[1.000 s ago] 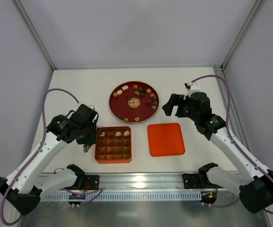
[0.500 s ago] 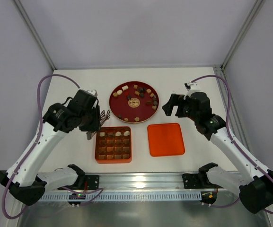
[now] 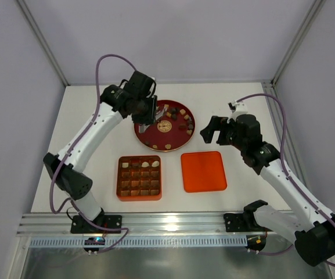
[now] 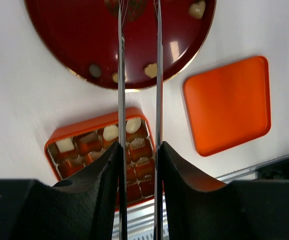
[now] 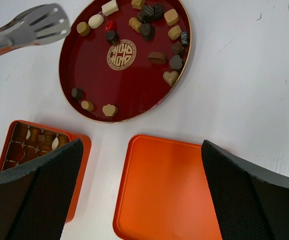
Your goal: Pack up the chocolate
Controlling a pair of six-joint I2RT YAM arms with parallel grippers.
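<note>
Swinging from the orange gridded box (image 3: pixel 119 177) to the red plate's (image 3: pixel 136 129) 10 o'clock rim, the left gripper (image 3: pixel 146 110) stays clamped on metal tongs (image 5: pixel 39 25), whose tips look empty. At 3 o'clock the right gripper (image 3: pixel 212 131) hangs spread and idle. Most chocolate (image 5: pixel 147 30) remains on the plate and few cells are filled, so another pick is judged next.

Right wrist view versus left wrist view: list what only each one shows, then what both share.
Only the right wrist: the whole gold emblem, the tips of the tongs, and the open right gripper.
Only the left wrist: the whole lid, and the left gripper shut on the tongs.
Both: the plate with chocolate on it, the box, part of the lid, and the tongs.
</note>
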